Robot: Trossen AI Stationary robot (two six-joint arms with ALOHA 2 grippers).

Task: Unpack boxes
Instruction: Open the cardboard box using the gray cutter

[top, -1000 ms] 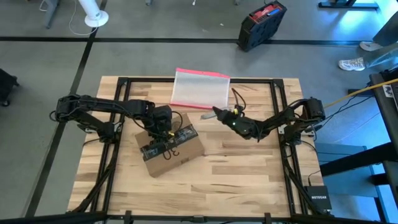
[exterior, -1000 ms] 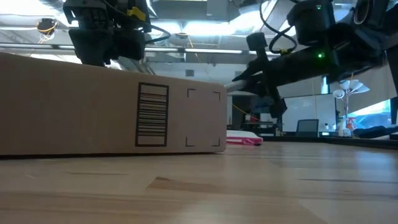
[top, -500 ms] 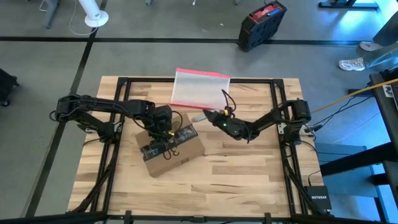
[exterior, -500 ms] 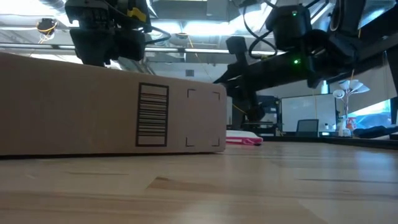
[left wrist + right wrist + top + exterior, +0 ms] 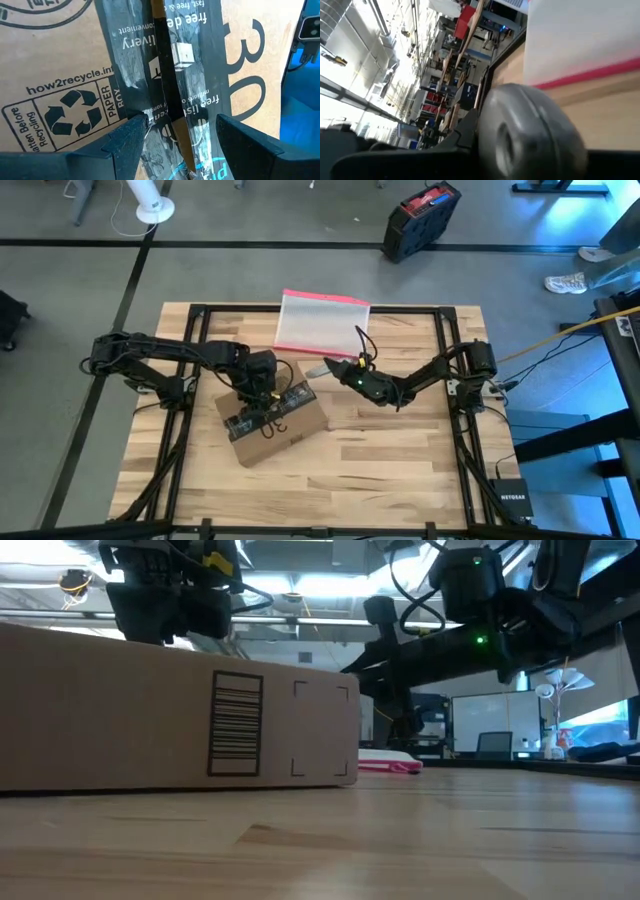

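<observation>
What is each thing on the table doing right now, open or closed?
Cardboard box: closed, black tape across its seam, partly torn.
Left tool: open, straddling the tape.
Right tool: gripping a grey tool, beside the box.
Clear pouch: lying flat.

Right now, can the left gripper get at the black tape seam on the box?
Probably yes. The left gripper hangs open directly over the cardboard box, its fingers straddling the black tape strip. The right gripper sits off the box's corner, not over the seam.
</observation>
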